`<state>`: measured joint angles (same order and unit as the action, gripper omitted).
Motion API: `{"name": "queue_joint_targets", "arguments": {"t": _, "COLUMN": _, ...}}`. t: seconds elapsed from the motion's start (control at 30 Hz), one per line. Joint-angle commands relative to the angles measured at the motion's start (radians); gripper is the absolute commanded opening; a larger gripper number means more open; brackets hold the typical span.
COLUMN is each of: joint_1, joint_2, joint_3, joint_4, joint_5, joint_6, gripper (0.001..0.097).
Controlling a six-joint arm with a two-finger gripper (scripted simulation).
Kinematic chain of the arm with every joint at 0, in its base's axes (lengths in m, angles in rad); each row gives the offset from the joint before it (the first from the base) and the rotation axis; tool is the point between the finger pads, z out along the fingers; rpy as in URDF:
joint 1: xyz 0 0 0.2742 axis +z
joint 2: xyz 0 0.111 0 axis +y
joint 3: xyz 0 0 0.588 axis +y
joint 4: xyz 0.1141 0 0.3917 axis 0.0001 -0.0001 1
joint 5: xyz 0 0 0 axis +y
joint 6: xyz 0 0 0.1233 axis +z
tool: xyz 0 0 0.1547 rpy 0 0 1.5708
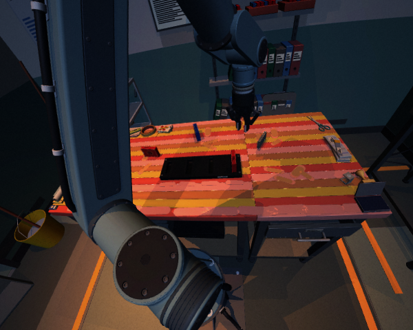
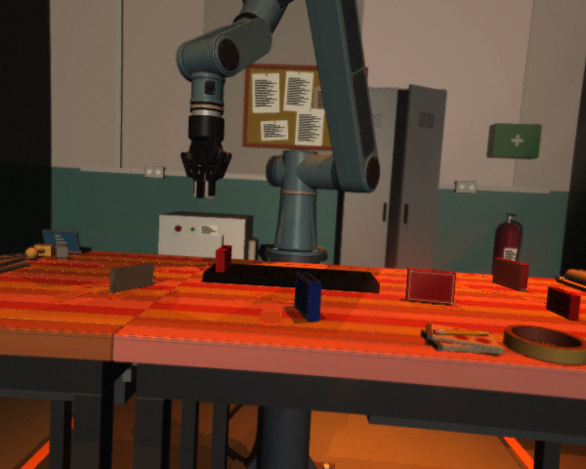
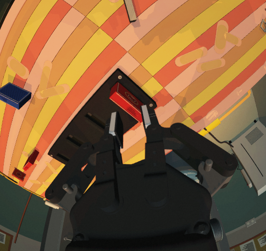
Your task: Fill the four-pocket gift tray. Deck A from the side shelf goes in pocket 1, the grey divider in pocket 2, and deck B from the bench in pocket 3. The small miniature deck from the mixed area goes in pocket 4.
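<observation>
The black four-pocket tray (image 1: 201,167) (image 2: 291,278) (image 3: 99,116) lies mid-bench. A red deck (image 1: 233,160) (image 2: 223,258) (image 3: 126,101) stands on edge in its end pocket. The other pockets look empty. My gripper (image 1: 244,126) (image 2: 204,189) (image 3: 130,125) hangs high above the bench, beyond the tray, with its fingers narrowed on nothing. The grey divider (image 1: 261,139) (image 2: 131,277) (image 3: 128,3) stands on edge to one side of it. The blue deck (image 1: 197,132) (image 2: 307,296) (image 3: 15,95) stands on the other side. A small red deck (image 1: 150,151) (image 2: 562,302) (image 3: 31,159) sits past the tray's far end.
A larger red deck (image 2: 430,285) stands near the tray, and another red one (image 2: 510,273) stands beyond it. A tape ring (image 1: 149,130) (image 2: 547,343) lies by the bench corner. Scissors (image 1: 319,123), a stack of papers (image 1: 337,148) and a stamp pad (image 1: 370,197) occupy the other end.
</observation>
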<state>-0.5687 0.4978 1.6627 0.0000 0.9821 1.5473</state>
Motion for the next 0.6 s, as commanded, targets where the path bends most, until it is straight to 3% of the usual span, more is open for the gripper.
{"name": "queue_joint_targets", "arguments": {"t": 0.0, "joint_1": -0.005, "joint_2": 0.014, "joint_3": -0.031, "joint_4": 0.0, "joint_5": 0.012, "joint_6": -0.004, "gripper": 0.032}}
{"name": "queue_joint_targets", "arguments": {"t": 0.33, "joint_1": -0.04, "joint_2": 0.152, "joint_3": -0.323, "joint_4": 0.0, "joint_5": 0.168, "joint_6": -0.039, "gripper": 0.032}}
{"name": "queue_joint_targets", "arguments": {"t": 0.57, "joint_1": -0.045, "joint_2": 0.181, "joint_3": -0.386, "joint_4": 0.0, "joint_5": 0.204, "joint_6": -0.044, "gripper": 0.032}}
